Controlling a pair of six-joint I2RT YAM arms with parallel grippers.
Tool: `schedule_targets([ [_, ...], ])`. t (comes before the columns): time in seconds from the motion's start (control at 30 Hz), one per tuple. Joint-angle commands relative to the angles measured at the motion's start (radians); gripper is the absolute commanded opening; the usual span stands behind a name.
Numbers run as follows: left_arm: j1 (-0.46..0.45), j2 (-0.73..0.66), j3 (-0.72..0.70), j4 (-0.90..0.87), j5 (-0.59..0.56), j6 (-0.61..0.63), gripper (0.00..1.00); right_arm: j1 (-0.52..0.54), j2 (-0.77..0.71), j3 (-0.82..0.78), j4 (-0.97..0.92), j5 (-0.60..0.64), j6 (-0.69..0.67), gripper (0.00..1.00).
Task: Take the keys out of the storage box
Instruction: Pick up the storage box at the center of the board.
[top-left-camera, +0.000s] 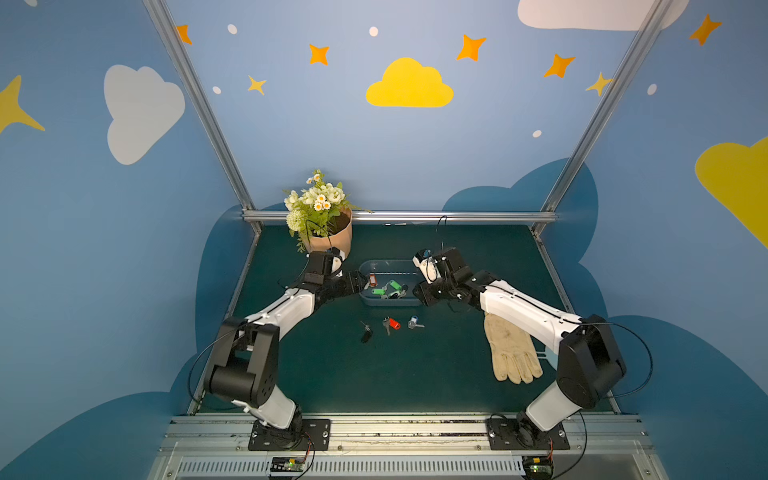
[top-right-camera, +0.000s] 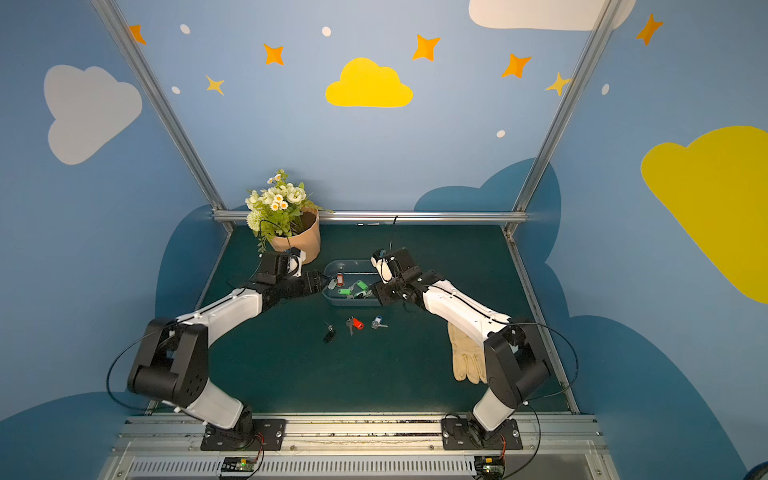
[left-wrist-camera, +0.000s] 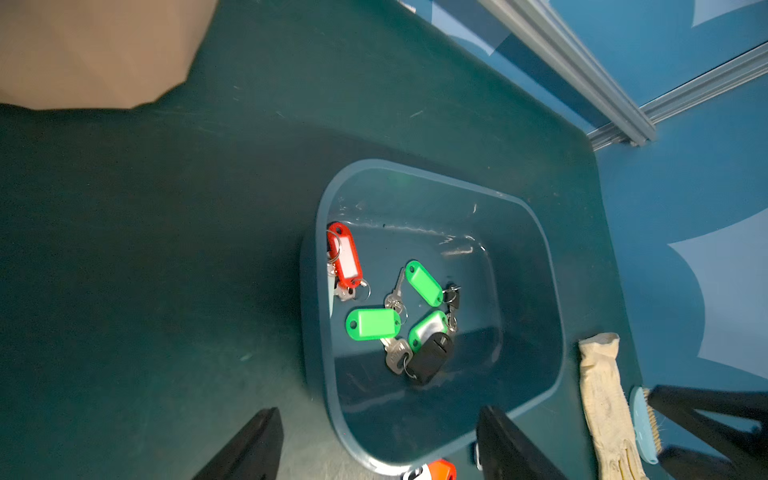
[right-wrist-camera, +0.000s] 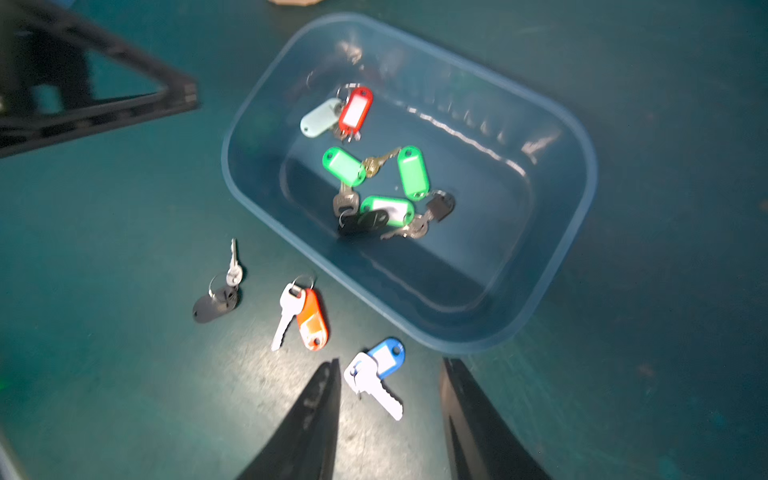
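Right pincer (right-wrist-camera: 390, 361) apart, empty; blue-tag key (right-wrist-camera: 376, 380) lies on counter (top-left-camera: 332, 374) beneath, blade pointing right. Left pincer (left-wrist-camera: 378, 411) apart. Box (top-left-camera: 390, 301) long axis crosswise.

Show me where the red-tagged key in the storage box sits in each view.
In a top view: red-tagged key at the storage box's end nearer the flowerpot.
In a top view: same spot.
Left wrist: key by the box's wall.
Right wrist: key beside a whitish tag.
Shared landmark: green tags.
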Motion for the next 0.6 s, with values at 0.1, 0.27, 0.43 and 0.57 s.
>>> schedule_targets([
  [0.1, -0.015, 0.127, 0.112, -0.129, -0.04, 0.034, 0.56, -0.002, -0.03, -0.007, -0.036, -0.029, 0.012, 0.48],
  [0.27, -0.043, 0.199, 0.214, -0.235, -0.143, 0.07, 0.47, -0.002, -0.035, -0.005, -0.042, -0.046, 0.01, 0.48],
  [0.43, -0.079, 0.236, 0.283, -0.298, -0.219, 0.09, 0.3, -0.002, -0.032, -0.002, -0.045, -0.051, 0.008, 0.49],
  [0.57, -0.096, 0.252, 0.318, -0.326, -0.253, 0.088, 0.16, -0.002, -0.031, 0.007, -0.049, -0.062, 0.008, 0.49],
])
